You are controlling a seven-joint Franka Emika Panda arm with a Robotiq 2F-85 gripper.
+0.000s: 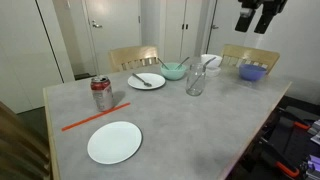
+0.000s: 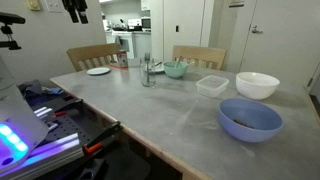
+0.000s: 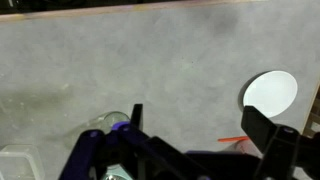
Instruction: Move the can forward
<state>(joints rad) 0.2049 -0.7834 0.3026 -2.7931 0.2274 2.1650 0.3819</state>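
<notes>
An empty white plate (image 1: 114, 142) sits nearest, low and left of centre in an exterior view, on a mottled grey table (image 1: 200, 120) with a pale edge. Just beyond it an orange strip (image 1: 86, 120) lies flat, slanting up to the right. The can (image 1: 101, 93) stands upright close behind the strip's upper end, left of centre in the frame and near the table's left edge, well apart from everything else.

Farther back, mid-frame, come a 2nd plate (image 1: 146, 81) with a utensil on it, a clear glass (image 1: 195, 82), a teal bowl (image 1: 174, 71) and a white bowl (image 1: 210, 62). A blue bowl (image 1: 253, 71) sits toward the right edge. 2 wooden chairs (image 1: 135, 57) stand at the far side, and behind them are white doors (image 1: 110, 22) and pale walls.

The gripper (image 1: 255, 20) hangs in the upper right corner, high above the table and far from the can. In the wrist view its fingers (image 3: 262, 128) stand spread apart with nothing between them, over bare grey tabletop.
</notes>
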